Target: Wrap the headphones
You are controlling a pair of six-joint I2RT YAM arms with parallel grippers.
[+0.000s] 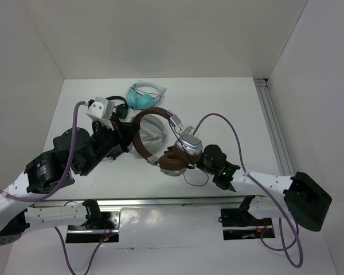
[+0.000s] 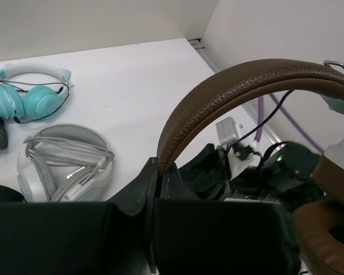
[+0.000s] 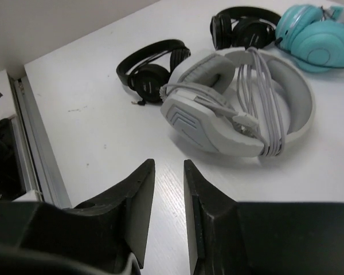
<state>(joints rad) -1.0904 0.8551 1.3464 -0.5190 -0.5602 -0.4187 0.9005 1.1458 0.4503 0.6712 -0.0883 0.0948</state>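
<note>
The left gripper [image 2: 156,175] is clamped on the headphones [image 2: 246,80], whose headband arches up and away from it; the right gripper [image 3: 168,172], jaws a slit apart and empty, should catch the thin cable [image 2: 272,112] nearby and wind it snugly.

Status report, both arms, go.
Left gripper shut on headband of the headphones. Right gripper open narrowly, empty, over table. Cable loose, not wrapped. White headset lying just beyond.

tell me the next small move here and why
Probably bring the right fingers down onto the loose cable beside the earcup: they're empty and parted, while the left fingers clamp the headband.
</note>
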